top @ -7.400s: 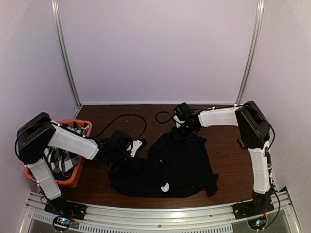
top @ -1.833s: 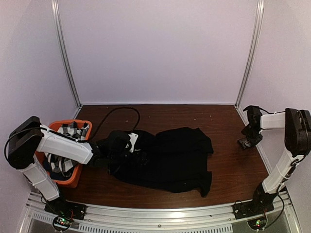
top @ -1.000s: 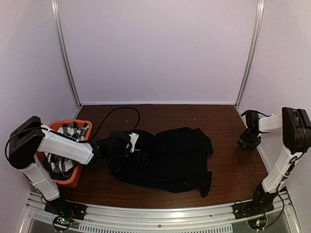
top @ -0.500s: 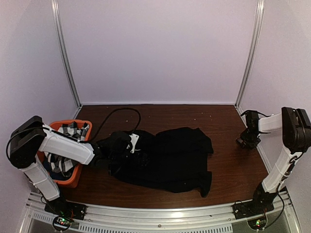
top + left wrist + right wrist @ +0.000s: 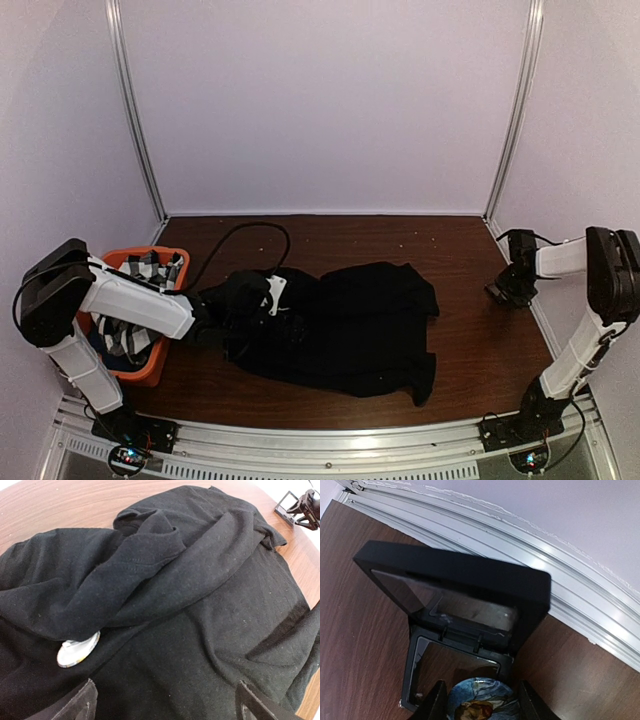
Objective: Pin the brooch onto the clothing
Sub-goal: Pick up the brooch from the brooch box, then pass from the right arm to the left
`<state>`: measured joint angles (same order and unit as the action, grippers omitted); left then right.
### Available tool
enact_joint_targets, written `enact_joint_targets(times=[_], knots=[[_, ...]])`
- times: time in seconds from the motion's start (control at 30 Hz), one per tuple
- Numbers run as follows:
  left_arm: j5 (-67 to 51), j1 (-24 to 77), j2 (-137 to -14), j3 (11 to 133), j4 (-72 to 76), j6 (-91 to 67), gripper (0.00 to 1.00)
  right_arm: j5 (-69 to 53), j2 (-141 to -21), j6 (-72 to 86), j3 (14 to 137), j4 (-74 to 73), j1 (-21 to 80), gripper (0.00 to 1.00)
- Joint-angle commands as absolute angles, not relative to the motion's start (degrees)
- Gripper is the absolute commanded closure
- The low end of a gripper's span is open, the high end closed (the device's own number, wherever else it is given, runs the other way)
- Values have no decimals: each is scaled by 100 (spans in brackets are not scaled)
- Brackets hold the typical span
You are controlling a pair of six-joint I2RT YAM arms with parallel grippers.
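The right gripper (image 5: 482, 686) hangs at the far right edge of the brown wooden table (image 5: 480, 345), over a small black display case (image 5: 455, 575) whose hinged lid stands open toward the aluminium rail (image 5: 570, 587) at the foot of the pale wall. In the right wrist view the brooch (image 5: 480, 704), a round piece with a blue and brown picture on its face, lies in the base of the case directly between the two fingers (image 5: 437, 702). The jaws are drawn in to roughly the brooch's width, one finger at each edge, though it cannot be told whether they actually pinch it. Well apart from the case, across a stretch of bare wood, the black T-shirt (image 5: 350, 320) lies rumpled and folded over itself on the middle of the table. The left gripper (image 5: 165, 696) is held low over the shirt's left side, its jaws spread wide and holding nothing, with both fingertips just visible at the bottom corners of the left wrist view. In that same view a small pale round patch (image 5: 77, 651) peeks from under a thick fold of the fabric; it is unclear whether it is printed on the cloth or lying on it. At the table's left edge an orange basket (image 5: 150, 375) holds a black-and-white checked cloth (image 5: 125, 335), and a black cable (image 5: 240, 232) loops over the wood behind the shirt.
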<state>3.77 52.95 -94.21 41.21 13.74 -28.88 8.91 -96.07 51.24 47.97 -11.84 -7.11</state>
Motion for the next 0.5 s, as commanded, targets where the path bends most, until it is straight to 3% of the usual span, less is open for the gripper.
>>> enact_joint_targets(times=[0.0, 0.27, 0.47], knots=[[310, 5351, -9457, 4265, 1635, -2900, 2, 712, -9087, 5010, 4624, -1359, -723, 58], [201, 5365, -9404, 4344, 1610, -2706, 2, 371, -8422, 4819, 4317, -1495, -483, 58], [-374, 5370, -9004, 4259, 1879, -1773, 2, -912, -8182, 4456, 4609, -1598, 560, 62]])
